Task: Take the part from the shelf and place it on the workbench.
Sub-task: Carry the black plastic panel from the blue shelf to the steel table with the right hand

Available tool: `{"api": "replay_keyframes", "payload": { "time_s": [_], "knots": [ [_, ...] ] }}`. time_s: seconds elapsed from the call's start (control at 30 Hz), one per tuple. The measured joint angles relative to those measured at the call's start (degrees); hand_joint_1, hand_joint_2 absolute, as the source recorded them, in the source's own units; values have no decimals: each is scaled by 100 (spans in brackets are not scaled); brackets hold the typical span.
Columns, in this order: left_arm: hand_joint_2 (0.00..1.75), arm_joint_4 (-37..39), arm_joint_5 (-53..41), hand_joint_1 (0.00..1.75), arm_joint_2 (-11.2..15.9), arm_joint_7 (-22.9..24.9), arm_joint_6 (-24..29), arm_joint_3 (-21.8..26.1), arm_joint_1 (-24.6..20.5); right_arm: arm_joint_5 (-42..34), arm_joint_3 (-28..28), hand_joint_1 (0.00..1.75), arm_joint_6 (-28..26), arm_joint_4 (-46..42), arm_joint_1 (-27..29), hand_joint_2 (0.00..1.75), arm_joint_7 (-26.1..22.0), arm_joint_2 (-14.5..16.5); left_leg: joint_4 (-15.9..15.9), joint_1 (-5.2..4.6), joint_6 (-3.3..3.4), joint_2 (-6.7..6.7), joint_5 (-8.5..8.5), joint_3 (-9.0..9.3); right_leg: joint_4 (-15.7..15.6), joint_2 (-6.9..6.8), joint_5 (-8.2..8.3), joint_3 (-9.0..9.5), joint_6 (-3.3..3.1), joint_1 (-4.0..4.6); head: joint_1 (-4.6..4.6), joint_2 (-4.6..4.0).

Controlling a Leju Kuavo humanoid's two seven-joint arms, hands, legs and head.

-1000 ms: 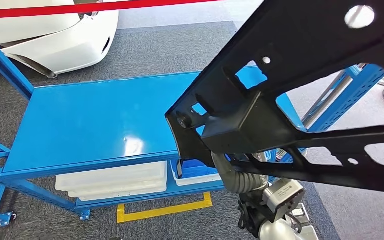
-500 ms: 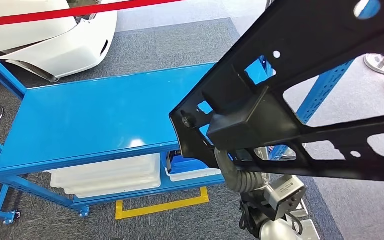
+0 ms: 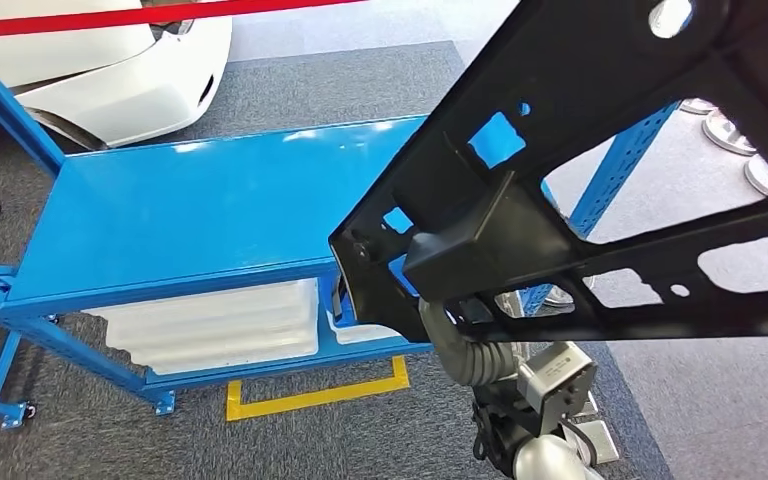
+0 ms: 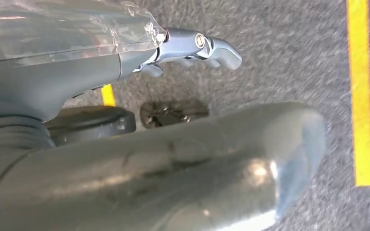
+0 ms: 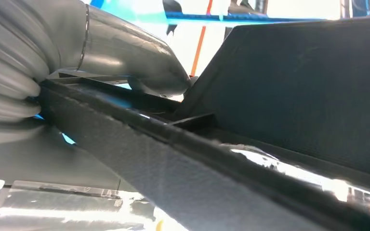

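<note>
Under the blue shelf (image 3: 180,215), white bins (image 3: 215,325)

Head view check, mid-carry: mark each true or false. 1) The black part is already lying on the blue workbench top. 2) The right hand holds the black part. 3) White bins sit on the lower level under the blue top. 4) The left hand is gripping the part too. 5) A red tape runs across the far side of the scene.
1) False. The black part is held up in the air in front of the camera; the blue workbench top is bare.
2) True. The right hand grips the part's edge.
3) True. White bins sit beneath it.
4) False. The left hand hangs over the carpet, holding nothing.
5) True. The red tape crosses there.
</note>
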Motion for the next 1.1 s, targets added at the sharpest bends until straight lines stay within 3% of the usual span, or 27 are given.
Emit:
{"api": "replay_keyframes", "payload": {
  "time_s": [0.03,0.07,0.1,0.13,0.2,0.27,0.33,0.4,0.43,0.47,0.53,0.57,0.6,0.63,0.67,0.73,0.8,0.83,0.9,0.93,0.97,1.07,1.1],
  "knots": [
    [0,0,-15,0,-5,1,-4,-7,0,-1,-16,175,3,0,25,175,2,-1,7,4,3,3,64,-85,353,1,-270,-66,26,-18,40,0],
    [0,0,-30,0,-10,1,-11,-14,0,1,-33,175,5,0,59,175,5,-1,23,9,-6,7,122,-175,665,-1,-401,-97,50,-35,74,0],
    [0,0,-46,0,-13,1,-21,-19,1,8,-52,175,5,0,94,175,10,-2,49,18,-21,14,176,-262,862,-2,-390,-68,71,-50,103,0],
    [0,0,-63,0,-14,1,-31,-23,0,22,-72,175,2,0,124,175,22,-3,86,31,-41,22,224,-355,886,-3,-266,42,94,-65,128,0],
    [0,0,-94,0,-17,1,-46,-27,0,67,-105,175,-13,-7,162,175,55,-5,200,58,-91,33,295,-530,391,-8,2,506,138,-99,177,0],
    [0,0,-122,0,-21,2,-58,-31,-3,109,-137,175,-37,-33,199,175,88,-7,331,60,-151,36,346,-679,-306,0,-41,969,111,-96,224,0],
    [0,0,-145,0,-20,5,-68,-34,-2,132,-162,175,-59,-66,248,175,107,-9,386,55,-226,38,417,-753,-588,16,-141,1098,15,-61,227,0],
    [0,0,-150,0,-20,8,-80,-41,7,140,-175,175,-68,-81,285,175,116,-10,422,70,-310,25,421,-802,-600,12,-76,1031,-100,-58,205,0],
    [0,0,-150,0,-20,9,-87,-46,10,141,-178,175,-69,-86,293,175,120,-10,521,80,-347,13,302,-852,-607,8,-28,986,-159,-59,188,0],
    [0,0,-150,0,-20,10,-94,-54,11,142,-181,175,-69,-91,296,175,121,-9,734,91,-378,0,81,-931,-616,3,27,931,-212,-64,162,0],
    [0,0,-150,0,-20,10,-101,-69,10,140,-186,175,-67,-98,302,175,123,-8,1413,105,-420,-14,-477,-1115,-615,-1,134,802,-268,-51,88,0],
    [0,0,-149,0,-20,10,-101,-77,10,134,-188,175,-64,-98,307,175,125,-8,1755,110,-429,-15,-664,-1172,-613,-2,193,728,-275,-40,56,0],
    [0,0,-148,0,-20,12,-101,-84,9,121,-191,175,-62,-98,315,175,127,-8,1967,111,-429,-16,-722,-1159,-610,-2,252,653,-274,-30,35,0],
    [0,0,-146,0,-20,15,-101,-93,8,103,-196,175,-59,-98,324,175,129,-7,2003,110,-418,-17,-662,-1063,-608,-2,311,577,-270,-20,17,0],
    [0,0,-145,0,-20,20,-101,-105,6,83,-206,175,-54,-98,332,175,131,-6,1825,105,-395,-18,-512,-860,-606,-1,369,503,-264,-11,-1,0],
    [0,0,-143,0,-20,29,-101,-122,-6,41,-234,175,-36,-103,341,175,134,-3,1021,83,-308,-36,-290,-256,-603,2,478,385,-241,2,-31,0],
    [0,0,-141,0,-20,37,-101,-126,-15,8,-252,175,-13,-117,348,175,134,1,330,49,-243,-48,-279,170,-618,-5,584,332,-181,-8,-33,0],
    [0,0,-138,0,-20,40,-101,-127,-15,-4,-257,175,-3,-124,352,175,134,3,181,31,-219,-50,-299,227,-637,-13,638,325,-139,-21,-41,0],
    [0,0,-133,0,-21,44,-99,-128,-10,-17,-267,175,6,-130,362,175,134,7,103,24,-165,-34,-177,168,-678,-24,707,319,-58,-39,-67,0],
    [0,0,-132,0,-22,45,-100,-129,-11,-20,-275,175,7,-131,367,175,134,8,62,32,-124,-22,-113,123,-639,-21,634,289,-28,-38,-74,0],
    [0,0,-132,0,-23,45,-100,-129,-13,-22,-284,175,7,-133,372,175,134,9,28,45,-85,-10,-39,62,-499,-15,455,233,-7,-33,-53,0],
    [0,0,-132,0,-24,47,-101,-129,-13,-24,-297,175,9,-136,390,175,136,9,39,48,-36,2,128,-163,477,-4,-328,-21,31,-32,69,0],
    [0,0,-132,0,-24,47,-101,-129,-11,-25,-299,175,10,-136,397,175,137,9,65,46,-37,4,177,-251,774,-4,-419,-52,40,-33,103,0]
  ]
}}
